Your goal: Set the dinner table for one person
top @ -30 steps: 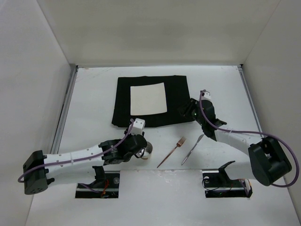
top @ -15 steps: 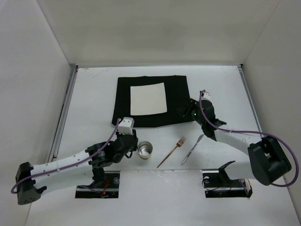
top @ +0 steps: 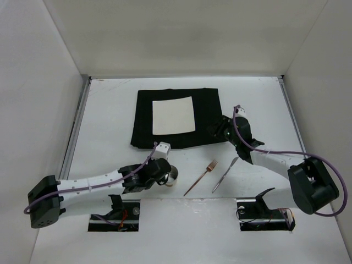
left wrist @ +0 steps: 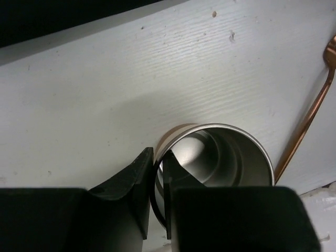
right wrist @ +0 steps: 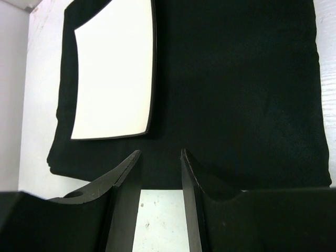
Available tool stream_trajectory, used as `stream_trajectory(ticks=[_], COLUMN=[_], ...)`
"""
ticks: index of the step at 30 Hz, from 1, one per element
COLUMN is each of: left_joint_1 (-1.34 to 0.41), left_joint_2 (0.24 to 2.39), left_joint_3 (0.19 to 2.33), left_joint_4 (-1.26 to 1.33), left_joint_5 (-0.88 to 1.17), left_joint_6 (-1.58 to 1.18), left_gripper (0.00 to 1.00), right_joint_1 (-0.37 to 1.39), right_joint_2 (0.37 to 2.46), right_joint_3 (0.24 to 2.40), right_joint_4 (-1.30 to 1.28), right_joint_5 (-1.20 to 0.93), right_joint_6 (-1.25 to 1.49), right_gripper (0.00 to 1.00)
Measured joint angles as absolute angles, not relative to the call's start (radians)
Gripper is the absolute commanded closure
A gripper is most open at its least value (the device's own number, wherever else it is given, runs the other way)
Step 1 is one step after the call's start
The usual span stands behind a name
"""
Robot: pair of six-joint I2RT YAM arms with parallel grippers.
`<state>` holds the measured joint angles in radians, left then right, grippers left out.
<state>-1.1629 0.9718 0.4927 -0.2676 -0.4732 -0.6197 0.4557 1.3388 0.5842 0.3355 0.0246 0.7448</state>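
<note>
A metal cup (top: 173, 177) stands on the white dinner table (top: 110, 115) near its front edge. My left gripper (top: 165, 171) is shut on the cup's rim. In the left wrist view one finger is outside and one inside the cup (left wrist: 231, 152), with my left gripper (left wrist: 157, 157) pinching the wall. A white square plate (top: 173, 115) lies on a black cloth mat (top: 206, 110). My right gripper (top: 215, 130) is open and empty at the mat's right front edge. The right wrist view shows my right gripper (right wrist: 160, 153) over the mat (right wrist: 236, 79), with the plate (right wrist: 113, 73) beyond it.
A copper fork (top: 201, 177) and a silver knife (top: 225, 174) lie side by side right of the cup. The fork (left wrist: 310, 121) is close to the cup's right side. White walls edge the table on three sides.
The left gripper pulled back left off the cup half a second ago, then came back and closed on its rim. The right arm has barely moved.
</note>
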Motion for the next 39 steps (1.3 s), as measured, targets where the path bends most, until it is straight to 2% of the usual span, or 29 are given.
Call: stream_trajectory(ticks=[6,11,14,19,27,33,39], left_joint_1=[-1.108,-0.947,-0.833,-0.708,-0.665,-0.664,-0.661], left_joint_2=[0.999,1.072,1.234,1.648,2.244,2.446,2.517], left_joint_3=[0.616,0.848,1.009,1.358,1.953,2.186,2.302], left_joint_4=[-0.265,-0.131,-0.021,0.065,-0.020,-0.103,-0.135], left_joint_5=[-0.480,-0.470,-0.438,-0.332,-0.229,-0.221,-0.222], left_joint_6=[-0.554,-0.492,-0.467,-0.453,-0.450,-0.456,-0.463], left_gripper=[0.96,0.96,0.96,0.96,0.96,0.96,0.96], right_joint_1=[0.410,0.365,0.339,0.321,0.320,0.320,0.321], right_joint_2=[1.293,1.269,1.269,1.271,1.271,1.292,1.298], right_joint_3=[0.540,0.522,0.512,0.506,0.506,0.506,0.506], right_joint_4=[0.350,0.352,0.352,0.349,0.341,0.342,0.344], right_joint_5=[0.024,0.045,0.056,0.075,0.108,0.108,0.106], right_joint_6=[0.764,0.783,0.796,0.813,0.820,0.820,0.820], right_gripper=[0.58,0.58,0.58,0.57,0.57,0.57,0.57])
